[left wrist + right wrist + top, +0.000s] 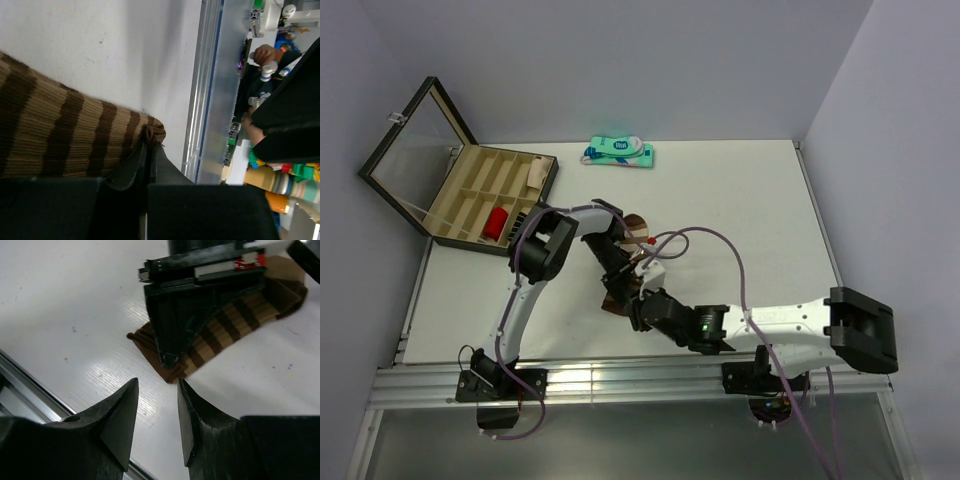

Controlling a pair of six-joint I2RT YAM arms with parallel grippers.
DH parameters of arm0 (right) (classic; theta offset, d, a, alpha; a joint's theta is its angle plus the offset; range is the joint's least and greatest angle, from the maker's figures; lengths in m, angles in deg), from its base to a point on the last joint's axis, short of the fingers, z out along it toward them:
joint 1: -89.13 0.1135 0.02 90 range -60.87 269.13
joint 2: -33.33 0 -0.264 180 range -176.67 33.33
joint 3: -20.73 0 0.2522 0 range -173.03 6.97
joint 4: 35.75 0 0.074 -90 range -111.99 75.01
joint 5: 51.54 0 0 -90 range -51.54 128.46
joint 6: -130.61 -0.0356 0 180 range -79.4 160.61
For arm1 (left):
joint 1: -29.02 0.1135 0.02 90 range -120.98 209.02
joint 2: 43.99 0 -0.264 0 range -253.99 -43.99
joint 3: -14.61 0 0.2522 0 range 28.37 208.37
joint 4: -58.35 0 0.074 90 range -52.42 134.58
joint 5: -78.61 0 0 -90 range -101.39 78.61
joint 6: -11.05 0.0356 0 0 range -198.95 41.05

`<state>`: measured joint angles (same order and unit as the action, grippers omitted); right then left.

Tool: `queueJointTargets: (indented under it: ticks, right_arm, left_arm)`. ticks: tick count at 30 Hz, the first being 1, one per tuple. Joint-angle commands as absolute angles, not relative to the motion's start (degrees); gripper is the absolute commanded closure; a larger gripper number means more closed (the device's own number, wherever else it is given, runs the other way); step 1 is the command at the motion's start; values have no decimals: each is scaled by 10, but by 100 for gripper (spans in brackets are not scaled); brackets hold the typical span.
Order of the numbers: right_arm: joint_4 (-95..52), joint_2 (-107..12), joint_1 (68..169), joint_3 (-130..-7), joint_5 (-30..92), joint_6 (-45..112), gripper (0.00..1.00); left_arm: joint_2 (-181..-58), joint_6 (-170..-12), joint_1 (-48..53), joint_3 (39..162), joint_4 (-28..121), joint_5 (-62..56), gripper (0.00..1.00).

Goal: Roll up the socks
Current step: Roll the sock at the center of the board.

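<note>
Hovering low near the front rail of the table, the right gripper has its 2 fingers slightly parted with nothing between them. It is released and sits just short of the brown sock. That sock lies flat on the table, its tan and dark bands running roughly parallel to the rail. The left gripper comes down on the sock's near end, and its 2 fingers are clenched together on a puckered bit of fabric there. Both grippers meet at about the middle of the table, close to each other. Farther back on the left stands an open box with divided compartments, one holding a red item. A teal-and-white package lies by the far edge.
</note>
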<state>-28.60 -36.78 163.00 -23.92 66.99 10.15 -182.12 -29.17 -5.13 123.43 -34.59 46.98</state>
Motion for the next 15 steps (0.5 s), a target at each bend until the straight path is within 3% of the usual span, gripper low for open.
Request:
queueJointTargets:
  ticks: [1, 15]
  right_arm:
    - [-330, -421, 1638, -283, 668, 148, 56]
    - [-360, -521, 1638, -344, 556, 210, 57]
  left_arm:
    - [-1852, -275, -45, 1247, -338, 426, 100]
    - [-1892, -315, -39, 1259, -340, 409, 100]
